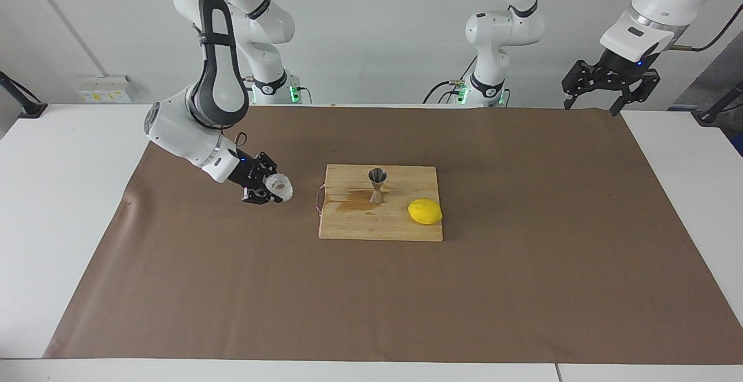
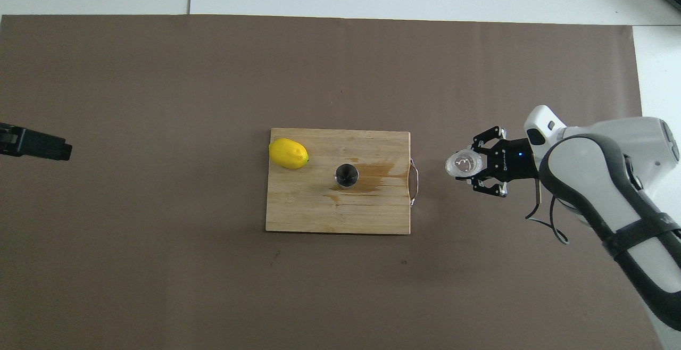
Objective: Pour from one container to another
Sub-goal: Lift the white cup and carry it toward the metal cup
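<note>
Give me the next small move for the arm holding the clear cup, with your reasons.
Probably carry it on toward the cutting board until it is over the jigger. The right gripper is shut on the clear cup, over the brown paper short of the board's handle, while the jigger stands upright mid-board. The left gripper waits, open.

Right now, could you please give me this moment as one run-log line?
right gripper: shut on clear cup, over paper beside board | left gripper: open, waiting | jigger: upright on board
</note>
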Available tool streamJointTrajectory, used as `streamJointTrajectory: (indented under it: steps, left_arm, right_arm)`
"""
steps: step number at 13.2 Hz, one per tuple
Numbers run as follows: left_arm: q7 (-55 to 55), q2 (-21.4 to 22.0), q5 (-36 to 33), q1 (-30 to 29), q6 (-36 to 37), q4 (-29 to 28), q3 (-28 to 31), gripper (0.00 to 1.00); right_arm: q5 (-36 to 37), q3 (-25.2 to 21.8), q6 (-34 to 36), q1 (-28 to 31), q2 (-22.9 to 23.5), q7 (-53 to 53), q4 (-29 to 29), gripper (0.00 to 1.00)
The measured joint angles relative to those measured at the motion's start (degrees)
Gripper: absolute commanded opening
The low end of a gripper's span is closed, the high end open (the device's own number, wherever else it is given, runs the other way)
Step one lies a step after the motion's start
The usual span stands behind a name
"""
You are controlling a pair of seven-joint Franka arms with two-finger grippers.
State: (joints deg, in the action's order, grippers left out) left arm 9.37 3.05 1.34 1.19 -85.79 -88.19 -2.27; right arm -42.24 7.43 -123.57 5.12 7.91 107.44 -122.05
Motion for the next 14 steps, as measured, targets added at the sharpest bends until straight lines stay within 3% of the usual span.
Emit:
streamJointTrajectory:
  steps: [7,14]
  left_arm:
    - [0.0,0.0,0.0,0.0,0.0,0.0,0.0,1.00]
    - [0.0,0.0,0.0,0.0,0.0,0.0,0.0,1.00]
  right_arm:
    - [14.8,0.2,-1.0,-11.7,0.3,-28.0,9.0,0.39]
    - [29.6,0.3,-3.0,-22.4,1.5,-46.6,12.3,0.39]
